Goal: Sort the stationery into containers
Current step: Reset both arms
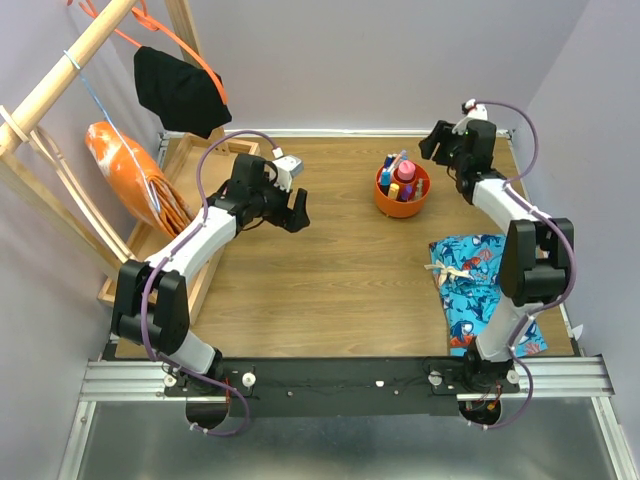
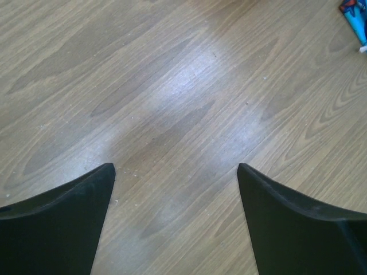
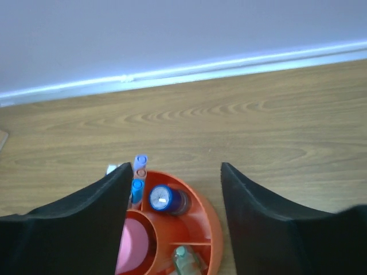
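The orange-red round pot (image 1: 402,192) stands on the wooden table right of centre, holding the stationery (image 1: 400,178): upright markers and pens with pink, blue and red tops. In the right wrist view the pot's rim (image 3: 210,223) sits low between the fingers, with a blue-capped marker (image 3: 164,199), a pink top (image 3: 135,249), a green marker (image 3: 186,259) and thin blue-capped pens (image 3: 140,162) inside. My right gripper (image 1: 436,142) (image 3: 175,167) hovers just behind and right of the pot, open and empty. My left gripper (image 1: 296,212) (image 2: 175,166) is open over bare wood left of centre.
A blue patterned pouch (image 1: 480,290) (image 2: 356,17) lies at the right front. A light-wood tray (image 1: 196,285) runs along the left edge, with an orange coil (image 1: 120,160), a black cloth (image 1: 180,90) and a wooden rack (image 1: 60,80) above it. The back wall is close behind the pot.
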Controlling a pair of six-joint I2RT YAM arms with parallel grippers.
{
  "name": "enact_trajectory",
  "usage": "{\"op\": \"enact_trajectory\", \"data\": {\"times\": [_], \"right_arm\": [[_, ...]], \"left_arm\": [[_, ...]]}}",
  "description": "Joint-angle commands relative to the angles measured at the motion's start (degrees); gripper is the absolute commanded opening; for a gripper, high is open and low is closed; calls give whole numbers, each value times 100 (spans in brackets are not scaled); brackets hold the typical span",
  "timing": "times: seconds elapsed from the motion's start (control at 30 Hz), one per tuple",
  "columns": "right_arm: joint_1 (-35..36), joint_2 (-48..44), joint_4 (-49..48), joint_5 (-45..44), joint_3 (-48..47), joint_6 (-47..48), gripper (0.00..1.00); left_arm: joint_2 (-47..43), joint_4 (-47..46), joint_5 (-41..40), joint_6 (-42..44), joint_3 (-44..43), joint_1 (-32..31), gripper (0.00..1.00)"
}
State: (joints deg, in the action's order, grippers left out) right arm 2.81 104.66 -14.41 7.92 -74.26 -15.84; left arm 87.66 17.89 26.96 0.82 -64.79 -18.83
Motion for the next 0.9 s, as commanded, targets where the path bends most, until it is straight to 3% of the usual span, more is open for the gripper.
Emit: {"op": "enact_trajectory", "data": {"times": [0.0, 0.1, 0.23, 0.33, 0.53, 0.87], "right_arm": [[-237, -428, 1658, -363, -380, 238, 75], [-254, -604, 2842, -431, -362, 634, 83], [-254, -894, 3804, -1623, -19, 713, 86], [-254, -1499, 3902, -2109, 481, 731, 92], [-254, -2571, 3911, -2120, 1035, 503, 100], [-254, -3400, 3990, -2172, 685, 476, 100]], "left_arm": [[-284, -198, -393, 76, 63, -33, 99], [-346, -198, -463, 295, 99, -33, 99], [-241, -215, -823, 489, 2, -138, 99], [-205, -347, -1428, 709, -59, -393, 99], [-30, -558, -2238, 727, -507, -666, 99], [32, -594, -2108, 876, -1492, -806, 99]]}}
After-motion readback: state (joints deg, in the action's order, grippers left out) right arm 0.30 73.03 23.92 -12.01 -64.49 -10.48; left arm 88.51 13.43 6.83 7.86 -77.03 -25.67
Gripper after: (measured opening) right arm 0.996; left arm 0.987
